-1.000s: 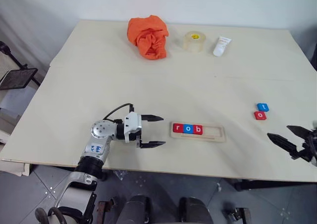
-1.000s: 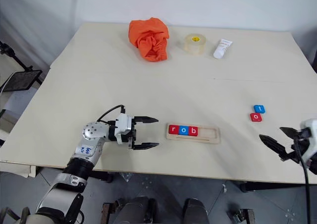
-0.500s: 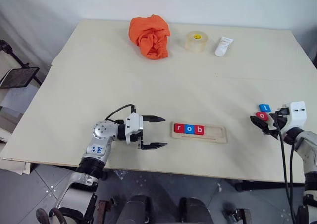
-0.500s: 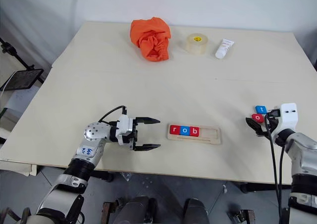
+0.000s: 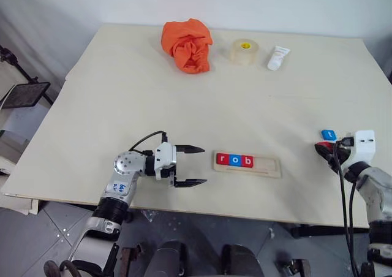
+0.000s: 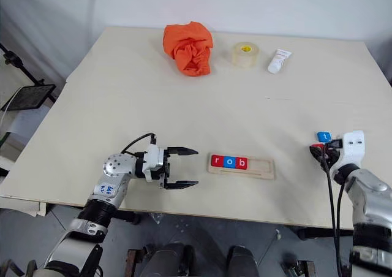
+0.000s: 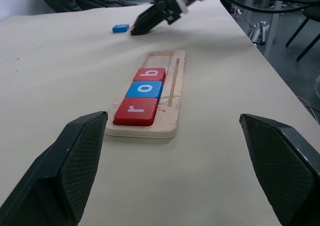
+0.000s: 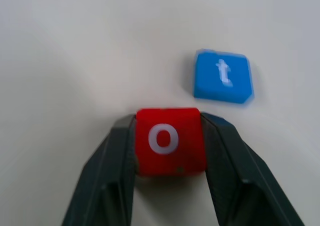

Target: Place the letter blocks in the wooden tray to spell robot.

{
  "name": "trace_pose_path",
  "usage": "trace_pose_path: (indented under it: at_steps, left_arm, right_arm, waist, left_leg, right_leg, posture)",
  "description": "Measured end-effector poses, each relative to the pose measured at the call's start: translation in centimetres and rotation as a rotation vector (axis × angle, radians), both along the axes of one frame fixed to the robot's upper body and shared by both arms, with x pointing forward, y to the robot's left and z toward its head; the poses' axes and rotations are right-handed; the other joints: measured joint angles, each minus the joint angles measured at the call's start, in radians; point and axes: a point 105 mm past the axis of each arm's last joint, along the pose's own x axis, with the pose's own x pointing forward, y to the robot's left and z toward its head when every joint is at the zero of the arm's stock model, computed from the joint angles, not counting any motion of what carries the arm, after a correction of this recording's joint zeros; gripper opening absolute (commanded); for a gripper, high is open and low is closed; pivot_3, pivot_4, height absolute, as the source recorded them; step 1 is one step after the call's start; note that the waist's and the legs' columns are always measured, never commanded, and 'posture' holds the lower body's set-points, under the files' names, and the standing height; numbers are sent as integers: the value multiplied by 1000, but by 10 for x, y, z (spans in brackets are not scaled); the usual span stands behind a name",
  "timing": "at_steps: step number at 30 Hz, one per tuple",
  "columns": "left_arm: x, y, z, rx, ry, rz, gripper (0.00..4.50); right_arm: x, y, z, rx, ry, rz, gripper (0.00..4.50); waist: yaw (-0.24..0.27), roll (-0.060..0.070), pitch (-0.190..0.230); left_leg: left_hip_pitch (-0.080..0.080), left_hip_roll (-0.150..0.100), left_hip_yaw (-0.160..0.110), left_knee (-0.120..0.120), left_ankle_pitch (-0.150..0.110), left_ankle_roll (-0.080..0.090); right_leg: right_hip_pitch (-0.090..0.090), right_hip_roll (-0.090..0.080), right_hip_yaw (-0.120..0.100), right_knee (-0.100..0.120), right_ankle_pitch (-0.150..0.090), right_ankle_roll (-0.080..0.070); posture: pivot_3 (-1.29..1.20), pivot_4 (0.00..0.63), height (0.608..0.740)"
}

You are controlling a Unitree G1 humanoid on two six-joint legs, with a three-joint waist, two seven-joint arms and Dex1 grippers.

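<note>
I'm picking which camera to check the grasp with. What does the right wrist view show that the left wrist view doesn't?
Right wrist view alone: the right gripper closed on the sides of the red o, with the letter on the blue t legible.
Left wrist view alone: the tray holding r, o, b, its far slots empty, and the open left gripper.
Both: the blue t on the table beside the right gripper.

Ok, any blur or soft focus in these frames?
Right wrist view: blue t block smeared at its edges, red o block between the right hand's fingers sharper. Left wrist view: wooden tray crisp, right arm behind it soft.
</note>
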Motion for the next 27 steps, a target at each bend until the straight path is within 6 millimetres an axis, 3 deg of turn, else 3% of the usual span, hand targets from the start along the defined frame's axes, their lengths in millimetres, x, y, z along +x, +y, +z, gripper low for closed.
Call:
trace_pose_path:
  at_steps: [6,11,20,27]
  left_arm:
    - [1,0,0,2,2,-5,4500]
    - [4,-3,5,2,-11,-16,4500]
    - [6,-4,4,1,1,-24,4500]
    - [6,-4,4,2,1,-25,4500]
  right_arm:
    - [-25,17,-4,0,15,-84,1466]
    - [-42,43,-4,46,-3,-104,1466]
    - [-43,52,-11,71,20,-114,4493]
    - [-53,56,2,-9,25,-19,4493]
  waist:
    - [-3,0,0]
    - [-3,1,0]
    - [-4,1,0]
    - [-3,1,0]
  left_leg:
    - [0,0,2,0,0,0]
    - [1,0,3,0,0,0]
    - [1,0,3,0,0,0]
    - [1,-1,3,0,0,0]
  right_leg:
    - [-1,0,2,0,0,0]
    - [-1,1,4,0,0,0]
    - [-1,1,5,1,0,0]
    - [-1,1,5,0,0,0]
  posture:
    - [0,150,740]
    - [0,150,740]
    - [0,150,740]
    - [0,150,740]
